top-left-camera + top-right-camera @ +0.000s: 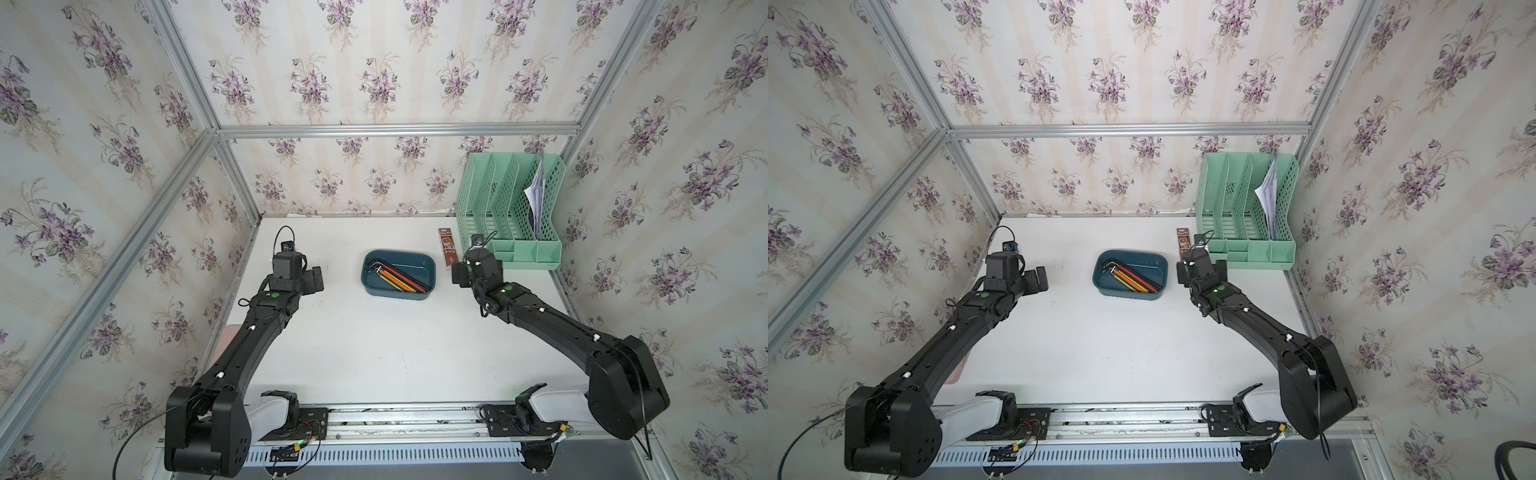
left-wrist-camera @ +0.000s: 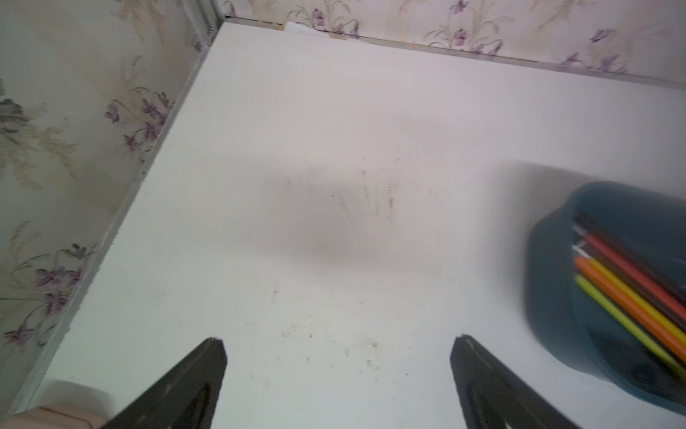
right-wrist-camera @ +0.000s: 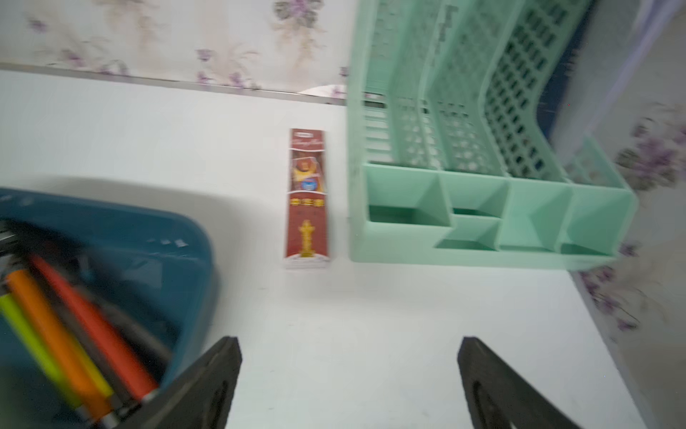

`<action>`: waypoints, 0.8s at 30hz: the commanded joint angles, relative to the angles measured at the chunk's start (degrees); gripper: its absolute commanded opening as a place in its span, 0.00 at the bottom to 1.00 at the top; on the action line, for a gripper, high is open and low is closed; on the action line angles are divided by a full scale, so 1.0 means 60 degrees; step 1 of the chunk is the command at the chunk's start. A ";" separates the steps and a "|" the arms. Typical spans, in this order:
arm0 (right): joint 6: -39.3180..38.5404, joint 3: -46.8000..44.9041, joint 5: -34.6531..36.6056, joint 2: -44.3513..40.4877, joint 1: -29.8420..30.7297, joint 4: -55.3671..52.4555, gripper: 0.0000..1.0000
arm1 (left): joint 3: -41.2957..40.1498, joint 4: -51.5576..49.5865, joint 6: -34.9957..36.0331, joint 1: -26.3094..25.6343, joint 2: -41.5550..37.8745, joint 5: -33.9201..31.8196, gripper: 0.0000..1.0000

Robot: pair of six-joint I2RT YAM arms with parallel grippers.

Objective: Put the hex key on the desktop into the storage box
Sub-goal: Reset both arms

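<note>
The dark teal storage box (image 1: 390, 293) (image 1: 1125, 293) stands mid-desktop (image 1: 374, 340). Several hex keys (image 1: 401, 277) (image 1: 1133, 279) with red, orange, yellow and black shafts lie inside it; every hex key I can see is in the box. My left gripper (image 1: 318, 279) (image 2: 336, 340) hangs open over bare white desktop to the left of the box (image 2: 557, 297), nothing between its fingers. To the right of the box (image 3: 167, 237), between it and the green organiser, my right gripper (image 1: 478, 272) (image 3: 349, 340) stands wide open and empty above the tabletop.
A tall mint-green perforated file organiser (image 1: 509, 208) (image 3: 482, 208) holding papers fills the back right corner. A slim red carton (image 1: 446, 247) (image 3: 306, 197) lies between it and the box. A pinkish object (image 1: 226, 345) sits at the left table edge. Aluminium rails border the desktop.
</note>
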 commanded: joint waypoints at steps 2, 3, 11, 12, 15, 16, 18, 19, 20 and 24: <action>-0.0217 -0.0966 0.0994 -0.0580 -0.0834 0.1441 0.99 | -0.0650 0.2035 0.0414 -0.0017 0.0431 -0.2633 0.99; -0.0299 -0.1144 0.0998 -0.0659 -0.1030 0.1613 0.99 | -0.0920 0.2466 0.0539 -0.0018 0.0513 -0.2793 0.99; -0.0475 -0.3337 0.1409 -0.0668 -0.2021 0.5265 1.00 | -0.2988 0.6392 0.1029 -0.0044 0.1063 -0.2886 0.99; -0.0493 -0.3489 0.1421 -0.0508 -0.2109 0.5670 1.00 | -0.3114 0.6926 0.1278 -0.0028 0.1158 -0.2623 0.99; -0.0684 -0.4011 0.1177 0.0003 -0.2312 0.7020 1.00 | -0.3048 0.7296 0.1920 -0.0031 0.1411 -0.1732 0.99; -0.0694 -0.4220 0.0985 0.0165 -0.2379 0.7506 1.00 | -0.3113 0.7559 0.2144 -0.0031 0.1505 -0.1286 0.99; -0.0610 -0.4623 0.0755 0.0510 -0.2507 0.8647 1.00 | -0.3793 0.9426 0.2522 -0.0031 0.1990 -0.0747 0.99; -0.0649 -0.4613 0.0732 0.0616 -0.2514 0.8787 1.00 | -0.3961 1.0007 0.2653 -0.0031 0.2389 -0.0597 0.99; -0.0651 -0.4533 0.0639 0.0664 -0.2523 0.8794 1.00 | -0.3969 0.9879 0.2628 -0.0019 0.2500 -0.0407 0.99; -0.0715 -0.4301 0.0091 0.1195 -0.2719 0.9277 1.00 | -0.3561 0.9526 0.2609 -0.0020 0.2829 -0.0533 0.99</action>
